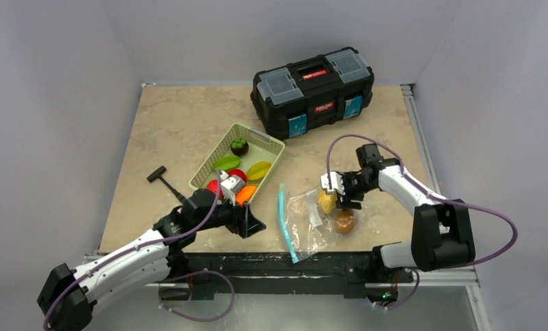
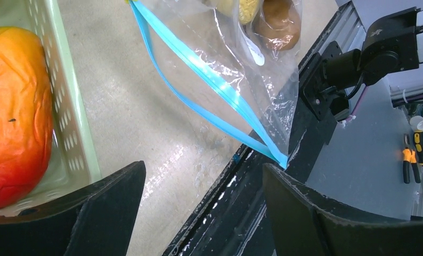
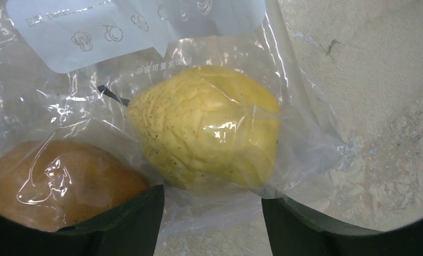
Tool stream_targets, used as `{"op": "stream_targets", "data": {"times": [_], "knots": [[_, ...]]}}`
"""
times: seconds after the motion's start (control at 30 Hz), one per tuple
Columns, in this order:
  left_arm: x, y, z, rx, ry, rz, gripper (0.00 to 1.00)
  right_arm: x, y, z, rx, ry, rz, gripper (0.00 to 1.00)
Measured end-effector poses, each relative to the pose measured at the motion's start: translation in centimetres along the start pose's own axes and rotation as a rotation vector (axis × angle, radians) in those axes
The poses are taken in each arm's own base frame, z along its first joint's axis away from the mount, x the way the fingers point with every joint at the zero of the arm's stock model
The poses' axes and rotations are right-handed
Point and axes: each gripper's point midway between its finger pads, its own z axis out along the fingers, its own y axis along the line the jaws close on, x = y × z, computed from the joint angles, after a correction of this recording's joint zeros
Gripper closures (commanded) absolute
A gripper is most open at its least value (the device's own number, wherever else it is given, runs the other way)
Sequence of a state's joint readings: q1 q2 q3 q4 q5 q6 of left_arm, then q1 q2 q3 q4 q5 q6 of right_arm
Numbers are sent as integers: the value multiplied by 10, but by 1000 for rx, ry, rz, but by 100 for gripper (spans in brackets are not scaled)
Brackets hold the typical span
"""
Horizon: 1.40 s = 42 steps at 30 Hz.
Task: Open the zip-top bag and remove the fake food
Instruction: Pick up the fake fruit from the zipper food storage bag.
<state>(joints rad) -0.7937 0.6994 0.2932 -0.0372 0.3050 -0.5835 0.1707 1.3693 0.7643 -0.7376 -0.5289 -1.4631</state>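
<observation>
The zip-top bag [image 1: 306, 222] lies near the table's front edge. Its teal zip strip [image 1: 284, 215] faces left, and in the left wrist view its two halves [image 2: 209, 80] stand parted. Inside are two pieces of fake food, a yellow fruit [image 3: 209, 128] and a brown one [image 3: 55, 176]. My right gripper [image 3: 212, 213] is closing over the bag's closed end, with loose plastic between its fingers [image 3: 129, 218] just short of the yellow fruit. My left gripper [image 2: 204, 205] hangs open and empty by the zip's near corner.
A pale green basket [image 1: 271, 143] left of the bag holds several more fake foods, including an orange-red one [image 2: 15, 106]. A black toolbox [image 1: 312, 89] stands at the back. A black T-handled tool [image 1: 159, 176] lies at the left. The table's black front rail [image 2: 262, 176] runs below the bag.
</observation>
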Motion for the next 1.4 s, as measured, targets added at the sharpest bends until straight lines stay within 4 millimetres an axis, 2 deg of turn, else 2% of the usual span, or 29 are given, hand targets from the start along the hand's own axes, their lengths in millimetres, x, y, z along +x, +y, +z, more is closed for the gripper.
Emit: {"op": "stream_targets", "data": {"times": [0.1,0.23,0.27,0.33,0.4,0.5,0.63,0.77,0.87,0.97,1.13,1.23,1.4], "knots": [[-1,-1,2,8,-2,2,23,0,2,2,-10,7,3,53],[1,0,5,8,9,0,24,-2,7,10,-52,4,5,86],[2,0,6,8,14,-2,24,-3,9,12,-65,-1,7,92],[4,0,7,8,23,-2,24,-6,10,16,-82,-11,21,98],[6,1,9,9,33,-3,24,-9,6,19,-83,-13,49,98],[7,0,10,11,38,-3,24,-11,-8,20,-38,-17,90,91],[6,-1,11,14,35,-1,24,-14,-29,15,47,-16,124,61],[6,-1,11,15,33,0,25,-18,-40,7,76,-7,117,41],[6,-1,11,15,34,0,25,-21,-40,-2,80,-3,78,28],[6,-1,11,15,34,0,26,-29,-35,-17,96,-5,14,22],[6,0,11,14,35,1,30,-48,-33,-36,110,-48,-112,19],[6,0,11,14,35,1,32,-58,-33,-34,81,-76,-177,20],[6,0,11,14,36,0,33,-66,-28,-13,-2,-82,-244,21]]}}
